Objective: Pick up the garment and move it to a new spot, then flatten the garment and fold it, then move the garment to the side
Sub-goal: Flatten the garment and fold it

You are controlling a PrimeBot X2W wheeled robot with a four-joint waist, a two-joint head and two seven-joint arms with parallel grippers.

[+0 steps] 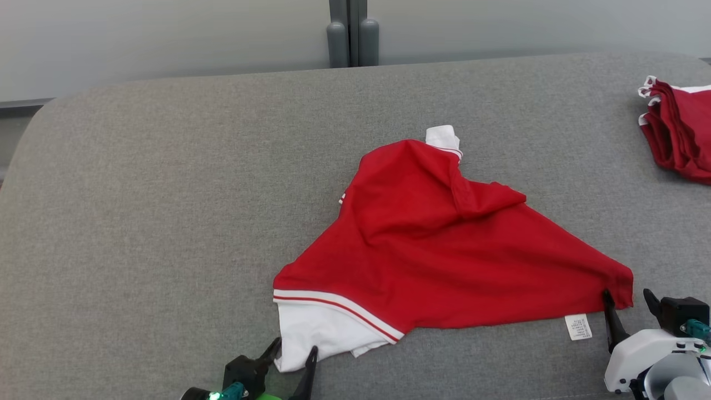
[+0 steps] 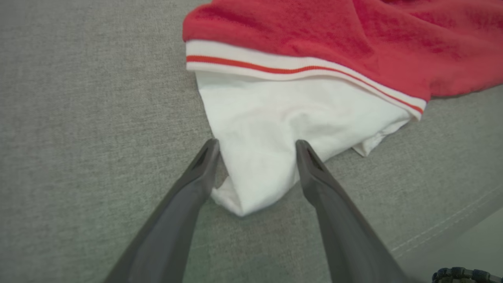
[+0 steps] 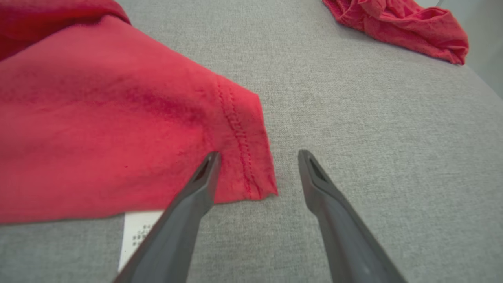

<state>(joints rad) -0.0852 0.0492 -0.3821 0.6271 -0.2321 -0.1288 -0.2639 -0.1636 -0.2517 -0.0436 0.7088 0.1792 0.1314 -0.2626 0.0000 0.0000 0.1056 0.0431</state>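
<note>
The garment [image 1: 433,250] is a red shirt with white striped trim, lying crumpled in a rough triangle on the grey padded surface [image 1: 139,222]. Its white near-left corner [image 2: 275,114] lies between the two fingers of my open left gripper [image 1: 295,344] [image 2: 257,145]. My right gripper [image 1: 627,293] [image 3: 258,154] is also open at the red near-right hem corner [image 3: 243,157], with its left finger over the cloth and its right finger on bare surface. A white care label [image 1: 578,326] [image 3: 137,232] pokes out beneath the hem.
A second red garment [image 1: 680,130] [image 3: 397,23] lies bunched at the far right edge. Grey posts [image 1: 353,33] stand behind the surface's back edge. The seamed front edge of the surface [image 2: 444,228] runs close behind my left gripper. Bare grey surface stretches to the left.
</note>
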